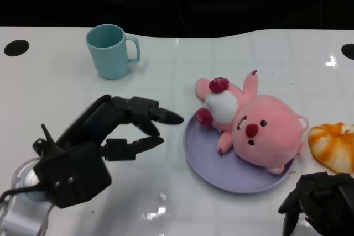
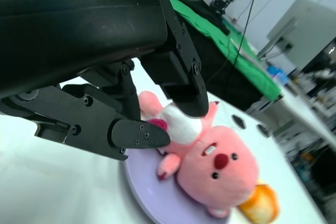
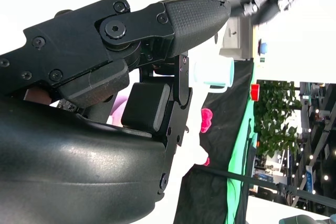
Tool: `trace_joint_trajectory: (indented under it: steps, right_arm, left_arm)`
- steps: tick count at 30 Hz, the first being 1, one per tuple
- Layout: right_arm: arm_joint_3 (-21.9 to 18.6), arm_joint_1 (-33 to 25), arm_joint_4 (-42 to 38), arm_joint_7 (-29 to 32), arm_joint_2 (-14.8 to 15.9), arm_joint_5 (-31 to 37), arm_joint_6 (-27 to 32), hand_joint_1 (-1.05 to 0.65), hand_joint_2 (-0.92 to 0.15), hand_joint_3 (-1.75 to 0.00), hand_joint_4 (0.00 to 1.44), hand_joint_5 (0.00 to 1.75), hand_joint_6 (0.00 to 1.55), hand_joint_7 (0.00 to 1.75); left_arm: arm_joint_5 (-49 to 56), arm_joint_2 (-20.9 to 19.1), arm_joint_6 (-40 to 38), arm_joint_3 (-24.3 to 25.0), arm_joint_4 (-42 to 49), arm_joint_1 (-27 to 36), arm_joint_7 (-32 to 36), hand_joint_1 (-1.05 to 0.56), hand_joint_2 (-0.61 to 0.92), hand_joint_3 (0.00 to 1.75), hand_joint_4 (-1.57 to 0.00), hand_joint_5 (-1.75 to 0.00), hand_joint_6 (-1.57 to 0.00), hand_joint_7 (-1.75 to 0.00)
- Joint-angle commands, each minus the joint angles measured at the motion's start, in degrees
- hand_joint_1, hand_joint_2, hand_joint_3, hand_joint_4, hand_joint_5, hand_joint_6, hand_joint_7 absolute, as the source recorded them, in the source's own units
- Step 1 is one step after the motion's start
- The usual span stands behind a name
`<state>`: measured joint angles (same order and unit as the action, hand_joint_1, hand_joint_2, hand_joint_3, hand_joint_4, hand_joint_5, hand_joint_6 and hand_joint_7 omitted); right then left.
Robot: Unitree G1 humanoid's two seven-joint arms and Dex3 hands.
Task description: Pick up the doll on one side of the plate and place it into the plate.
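One white table carries everything you see. The lavender plate holds the pink doll on its back. Your left hand, at nine o'clock of the plate, has fingers spread, holding nothing, clear of the doll. Your right hand sits at five o'clock, fingers curled in. A teal mug stands at eleven o'clock.

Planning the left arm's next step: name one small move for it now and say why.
Probably draw the left hand back from the plate. The pink doll already lies on the plate, and the hand's fingers are apart, holding nothing, beside the rim. Nothing visible calls for another grasp.
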<state>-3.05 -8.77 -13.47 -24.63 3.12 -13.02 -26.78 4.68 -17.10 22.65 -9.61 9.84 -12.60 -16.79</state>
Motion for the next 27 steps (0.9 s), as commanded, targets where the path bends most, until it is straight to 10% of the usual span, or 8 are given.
trace_joint_trajectory:
  steps: [1,9,27]
  right_arm:
    - [-0.58,0.01,-0.01,0.14,0.63,-0.39,-0.3,-0.99,-0.92,-0.24,1.29,1.15,1.35,0.63]
    - [-0.46,0.12,-0.56,0.45,0.71,0.55,-1.32,-1.0,-0.92,-0.25,1.28,1.15,1.33,0.65]
    - [-0.03,-0.17,0.27,0.7,0.76,0.36,-0.65,-0.99,-0.92,-0.24,1.28,1.15,1.33,0.65]
  left_arm:
    - [-2.17,0.1,1.26,1.48,-1.39,1.8,-0.93,-0.08,0.54,1.0,-0.85,-1.27,-0.91,-0.84]
    - [-9.21,2.08,1.5,3.85,-5.43,10.77,-2.57,-0.11,0.44,1.35,-0.88,-1.64,-0.82,-1.39]
    - [-22.84,5.94,-12.81,5.66,-14.93,23.72,-7.41,-0.09,0.48,1.37,-0.89,-1.75,-0.76,-1.61]
